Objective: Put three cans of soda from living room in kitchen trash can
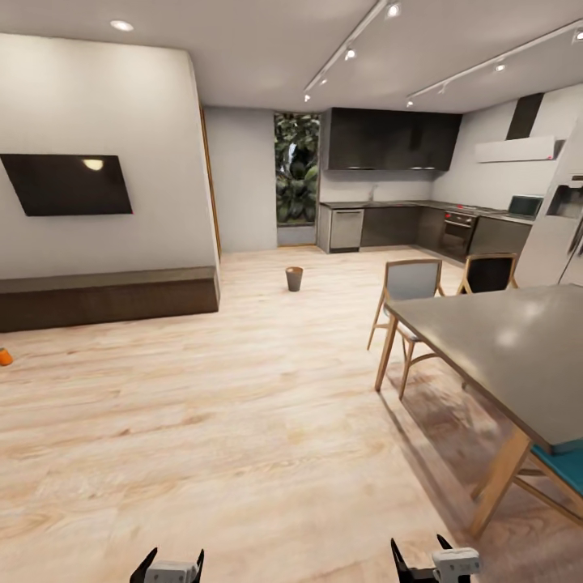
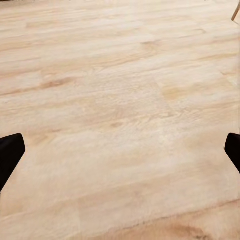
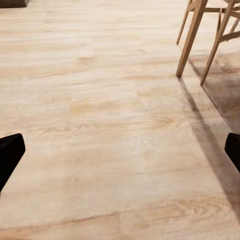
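The small round tapered trash can [image 1: 294,278] stands on the pale wood floor, far ahead near the kitchen. One bright orange soda can [image 1: 5,356] lies on the floor at the far left edge of the head view, partly cut off. The other two cans are out of view. My left gripper [image 1: 168,564] and right gripper [image 1: 421,559] hang low at the bottom of the head view. Both are open with nothing between their fingers; each wrist view has dark fingertips [image 2: 10,155] [image 3: 10,155] wide apart over bare floor.
A long dark low cabinet [image 1: 105,296] runs under a wall-mounted TV [image 1: 66,184] at left. A grey dining table [image 1: 510,348] with wooden chairs [image 1: 409,300] stands at right. Kitchen cabinets [image 1: 389,227], an oven [image 1: 457,233] and a fridge [image 1: 559,235] line the back right.
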Robot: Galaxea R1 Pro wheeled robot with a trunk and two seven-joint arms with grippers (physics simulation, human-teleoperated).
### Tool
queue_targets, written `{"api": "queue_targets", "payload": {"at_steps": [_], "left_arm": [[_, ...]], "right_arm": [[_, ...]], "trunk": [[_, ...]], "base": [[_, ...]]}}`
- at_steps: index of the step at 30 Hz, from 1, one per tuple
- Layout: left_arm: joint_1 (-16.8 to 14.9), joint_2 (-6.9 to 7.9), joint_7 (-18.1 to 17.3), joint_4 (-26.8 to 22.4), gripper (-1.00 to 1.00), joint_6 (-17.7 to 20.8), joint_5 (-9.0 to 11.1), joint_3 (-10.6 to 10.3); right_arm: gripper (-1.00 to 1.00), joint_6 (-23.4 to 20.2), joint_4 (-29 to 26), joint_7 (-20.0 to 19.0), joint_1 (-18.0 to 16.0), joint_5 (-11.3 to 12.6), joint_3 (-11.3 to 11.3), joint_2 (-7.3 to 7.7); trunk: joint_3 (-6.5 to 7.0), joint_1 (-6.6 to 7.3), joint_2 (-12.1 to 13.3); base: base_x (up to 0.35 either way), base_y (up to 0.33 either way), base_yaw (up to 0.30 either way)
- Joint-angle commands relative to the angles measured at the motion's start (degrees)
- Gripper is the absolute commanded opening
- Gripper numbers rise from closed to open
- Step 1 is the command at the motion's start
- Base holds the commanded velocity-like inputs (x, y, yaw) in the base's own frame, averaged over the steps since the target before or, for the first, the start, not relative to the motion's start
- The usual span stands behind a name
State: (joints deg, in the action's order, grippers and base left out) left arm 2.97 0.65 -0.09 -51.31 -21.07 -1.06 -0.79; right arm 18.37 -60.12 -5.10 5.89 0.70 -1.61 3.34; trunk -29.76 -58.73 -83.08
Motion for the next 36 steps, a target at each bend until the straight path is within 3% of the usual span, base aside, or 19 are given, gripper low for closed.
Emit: {"api": "queue_targets", "payload": {"at_steps": [1,15,36], "left_arm": [[0.00,-0.01,0.00,0.00,1.00,0.01,0.00,0.00],[0.01,-0.04,0.00,0.16,1.00,-0.01,0.00,0.00],[0.02,-0.04,0.00,0.11,1.00,0.02,0.00,0.00]], "right_arm": [[1.00,0.00,0.02,0.00,0.00,0.00,0.01,0.00],[1.00,0.00,0.53,-0.03,0.00,-0.03,0.53,-0.08],[1.00,0.00,0.61,-0.02,0.00,0.00,0.42,-0.06]], "trunk": [[0.00,0.00,0.00],[0.00,0.00,0.00],[-0.28,0.00,0.00]], "base": [[0.284,0.136,-0.006],[0.236,0.114,0.009],[0.219,-0.006,0.167]]}}
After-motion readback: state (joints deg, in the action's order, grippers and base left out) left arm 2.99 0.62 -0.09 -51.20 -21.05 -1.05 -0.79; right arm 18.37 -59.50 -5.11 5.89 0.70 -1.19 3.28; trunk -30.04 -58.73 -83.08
